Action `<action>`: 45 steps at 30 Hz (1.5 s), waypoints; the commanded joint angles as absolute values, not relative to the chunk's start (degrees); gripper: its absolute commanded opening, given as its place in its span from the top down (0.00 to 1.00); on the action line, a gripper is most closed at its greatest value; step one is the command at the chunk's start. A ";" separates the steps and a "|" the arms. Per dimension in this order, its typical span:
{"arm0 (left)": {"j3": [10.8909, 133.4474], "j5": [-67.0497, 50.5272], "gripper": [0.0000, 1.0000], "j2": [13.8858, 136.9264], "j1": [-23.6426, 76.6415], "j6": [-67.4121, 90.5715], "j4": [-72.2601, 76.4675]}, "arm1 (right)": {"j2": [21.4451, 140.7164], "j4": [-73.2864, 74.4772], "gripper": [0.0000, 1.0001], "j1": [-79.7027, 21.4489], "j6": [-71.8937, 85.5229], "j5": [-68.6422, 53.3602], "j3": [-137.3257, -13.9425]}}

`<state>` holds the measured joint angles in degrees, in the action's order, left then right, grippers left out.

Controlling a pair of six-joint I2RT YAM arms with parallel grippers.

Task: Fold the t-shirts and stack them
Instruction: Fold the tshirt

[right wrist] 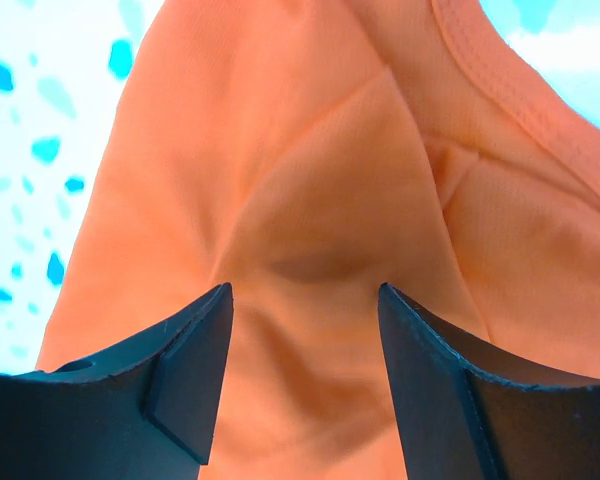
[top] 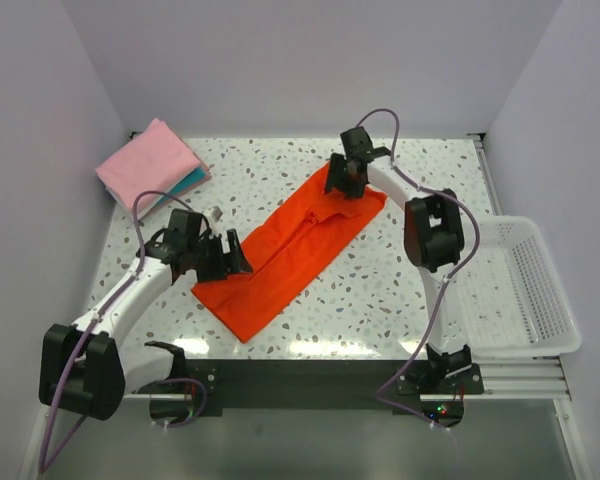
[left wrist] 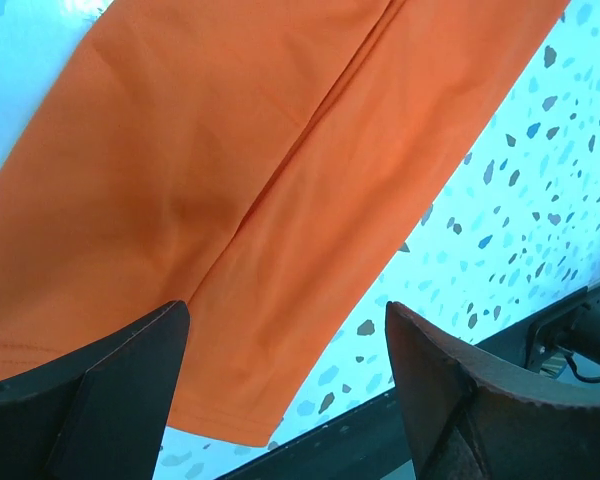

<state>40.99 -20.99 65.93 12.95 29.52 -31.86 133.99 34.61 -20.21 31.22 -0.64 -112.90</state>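
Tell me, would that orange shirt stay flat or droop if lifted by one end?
Probably droop: the orange shirt lies limp in a folded strip, and it puckers into soft creases by the right gripper. It looks thin, so likely light. Pushed, it would probably bunch, not slide.

Left arm [top: 130, 290], right arm [top: 392, 181]: white curved link shells, bulky black joint housings, black bases. Thin lilac cables [top: 441, 303] loop along both. Left gripper fingers [left wrist: 90, 400] dark brown-black wedges; right gripper fingers [right wrist: 180, 380] matte black wedges.
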 commanded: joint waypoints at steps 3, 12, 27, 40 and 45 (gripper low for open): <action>39.65 -21.27 0.14 70.57 13.27 29.18 -26.03 | 120.61 32.08 0.36 -20.21 27.25 -2.90 -106.54; 31.73 -20.92 0.13 71.89 13.45 33.74 -15.83 | 117.15 29.09 0.36 -20.04 23.82 -4.57 -92.90; 27.42 -14.68 0.13 72.07 22.14 42.62 -14.94 | 128.23 30.23 0.36 -15.56 20.57 -3.52 -99.84; 34.71 -20.90 0.12 81.20 35.23 44.38 -16.01 | 136.22 32.43 0.37 -14.33 19.25 -3.96 -106.24; 38.66 -24.69 0.12 88.74 39.81 44.30 -12.75 | 140.44 34.36 0.37 -14.33 19.16 -4.66 -112.05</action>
<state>37.69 -22.48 83.57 37.21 44.23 -12.10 134.76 30.81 -14.57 20.27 -4.25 -110.96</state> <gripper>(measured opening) 0.876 0.633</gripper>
